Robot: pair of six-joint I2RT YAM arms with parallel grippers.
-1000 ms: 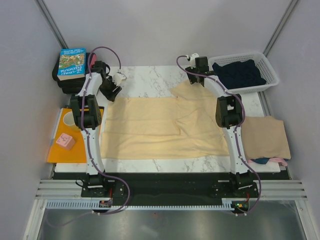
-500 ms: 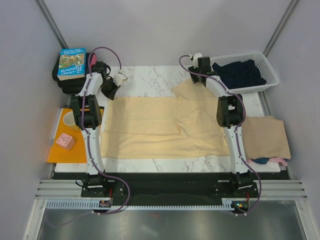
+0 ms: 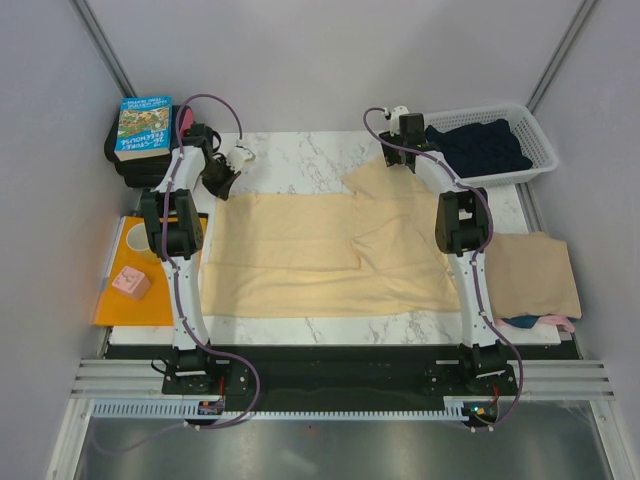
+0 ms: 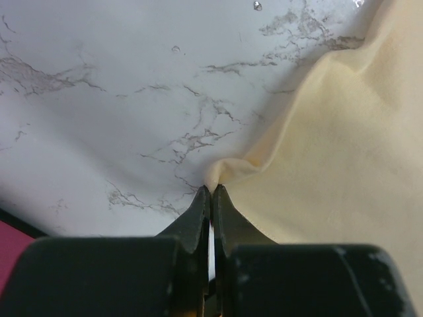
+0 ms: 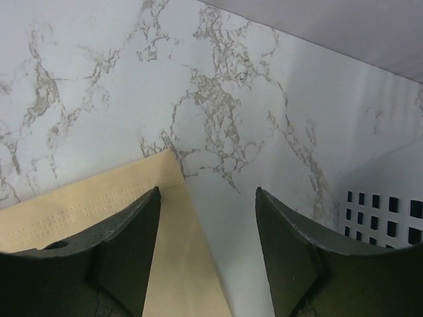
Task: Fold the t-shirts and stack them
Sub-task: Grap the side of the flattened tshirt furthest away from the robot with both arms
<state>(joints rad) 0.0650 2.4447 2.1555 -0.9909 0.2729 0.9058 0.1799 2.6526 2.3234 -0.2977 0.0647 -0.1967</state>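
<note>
Yellow shirt lies spread across the centre of the table. Left gripper is pinched tight on the shirt's 10 o'clock corner, cloth puckered at the tips. Right gripper has its jaws apart over the sleeve hem at 1 o'clock, gripping nothing. Navy shirt sits in the basket at 2 o'clock; tan shirt at 4 o'clock.

Counter was white marble with grey veins; middle t-shirt pale yellow, right t-shirt tan, far-right t-shirt navy, basket white, left sheet orange.
</note>
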